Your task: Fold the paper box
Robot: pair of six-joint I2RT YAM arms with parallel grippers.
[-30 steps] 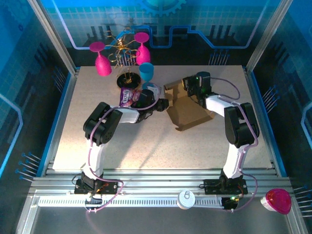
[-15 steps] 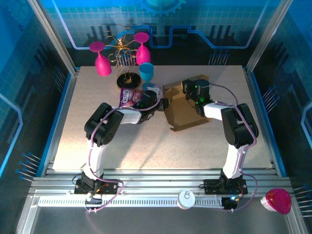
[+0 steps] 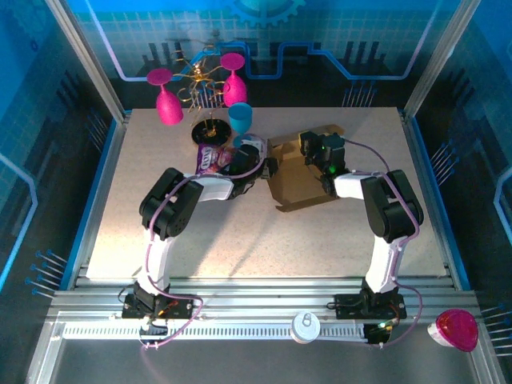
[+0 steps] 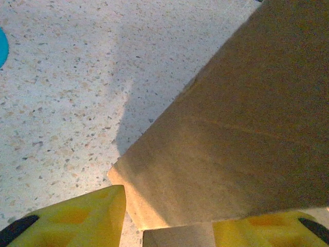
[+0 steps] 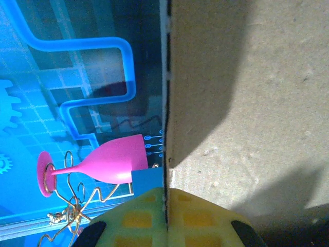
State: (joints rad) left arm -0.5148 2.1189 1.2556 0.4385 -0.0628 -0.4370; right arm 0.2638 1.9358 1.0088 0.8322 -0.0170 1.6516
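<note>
nearest, on the metal rail at 5 o'clock, lay a pink dome, with a white round lid at 6 o'clock. on the speckled table the paper box sat just past centre toward 1 o'clock. the left gripper met its 9 o'clock edge; its yellow fingers stood apart, a cardboard tab between them and a sliver of table beside one pad. the right gripper, at the box's 12 o'clock edge, was pinched narrow on a panel seen edge-on. a purple snack packet lay at the box's 9 o'clock, a blue cup beyond it, then two pink glasses by a wire rack at 11 o'clock.
</note>
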